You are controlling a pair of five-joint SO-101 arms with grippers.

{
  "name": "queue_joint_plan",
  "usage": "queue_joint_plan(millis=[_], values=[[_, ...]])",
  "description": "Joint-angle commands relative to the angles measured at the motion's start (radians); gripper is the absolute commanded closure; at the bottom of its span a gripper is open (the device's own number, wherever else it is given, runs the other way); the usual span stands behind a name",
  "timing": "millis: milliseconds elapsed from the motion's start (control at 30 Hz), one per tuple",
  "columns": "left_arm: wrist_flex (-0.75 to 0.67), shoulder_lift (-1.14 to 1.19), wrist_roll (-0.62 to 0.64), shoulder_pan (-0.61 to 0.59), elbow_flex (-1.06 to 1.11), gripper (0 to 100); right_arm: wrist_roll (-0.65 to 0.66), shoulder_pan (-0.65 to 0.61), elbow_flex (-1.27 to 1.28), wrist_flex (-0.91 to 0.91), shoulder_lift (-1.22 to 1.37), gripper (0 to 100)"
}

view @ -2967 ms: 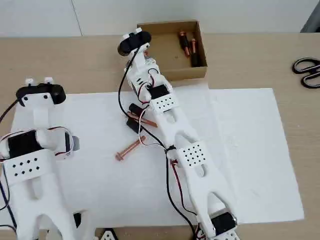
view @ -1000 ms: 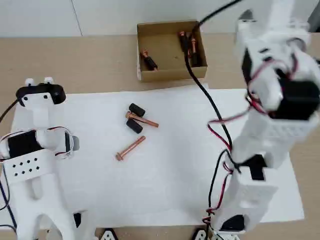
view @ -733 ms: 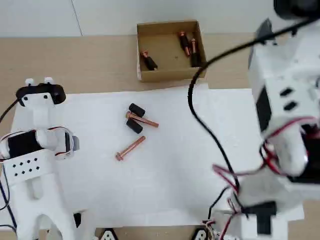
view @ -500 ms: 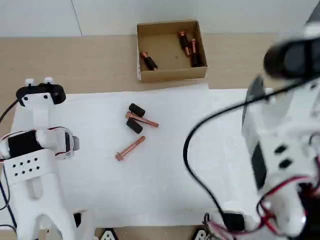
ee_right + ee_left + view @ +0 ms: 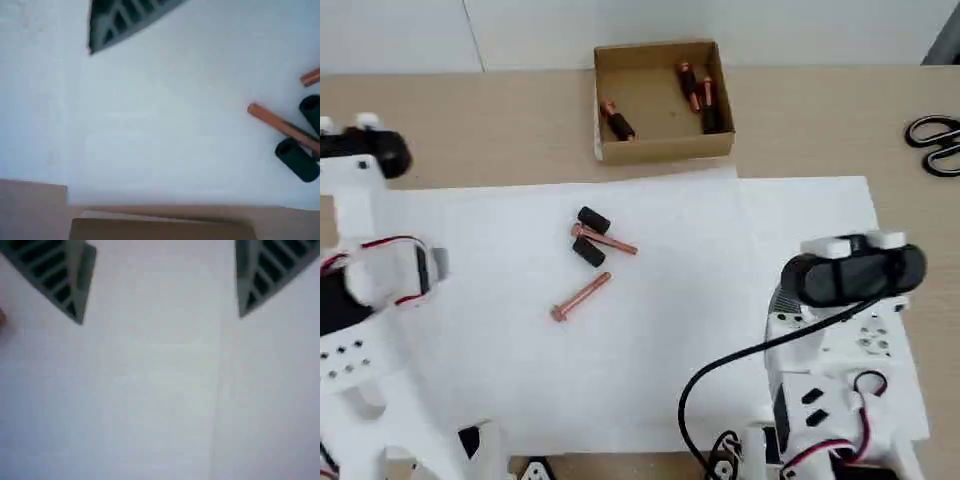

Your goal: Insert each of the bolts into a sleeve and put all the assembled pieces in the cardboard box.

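Two loose bolts (image 5: 581, 297) and two sleeves (image 5: 593, 219) lie near the box (image 5: 665, 150), on its arm side. We judge them light, rigid and prone to rolling; we grip each bolt mid-shank. The left gripper (image 5: 160, 315) stands spread; the right gripper (image 5: 857, 250) state we cannot tell.

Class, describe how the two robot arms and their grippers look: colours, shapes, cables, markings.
The left arm and right arm are white plastic shells with black motor blocks and grids of small round holes. Red and white wires run at the joints; a thick black cable loops from the right arm. The left gripper has dark, ribbed fingers tapering to points.
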Motion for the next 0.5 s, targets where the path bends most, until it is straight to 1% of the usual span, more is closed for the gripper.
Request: queue_joint_plan(millis=[0, 233, 367, 467], values=[[0.017, -0.023, -0.005, -0.089, -0.117, 81, 0.008, 0.004, 0.146, -0.139, -0.097, 83.3], [0.02, -0.023, -0.003, -0.227, -0.14, 81, 0.008, 0.004, 0.354, -0.191, -0.137, 83.3], [0.02, -0.028, 0.0, -0.242, -0.14, 81, 0.002, 0.007, 0.431, -0.205, -0.145, 83.3], [0.021, -0.091, 0.002, -0.241, -0.137, 81, 0.0, 0.007, 0.436, -0.206, -0.147, 83.1]])
